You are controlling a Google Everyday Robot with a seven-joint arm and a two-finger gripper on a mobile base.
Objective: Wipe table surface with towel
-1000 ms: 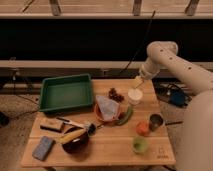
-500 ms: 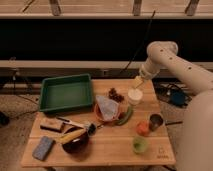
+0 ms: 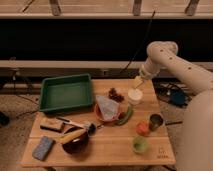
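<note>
towel (image 3: 107,106) left of hand (image 3: 137,83), apart

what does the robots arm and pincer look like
The arm is smooth white, built of thick rounded tube segments with a bulbous elbow joint and a row of small dark dots along the forearm. It tapers to a pale yellowish pincer, above the table at its far right edge, by a white cup.
</note>
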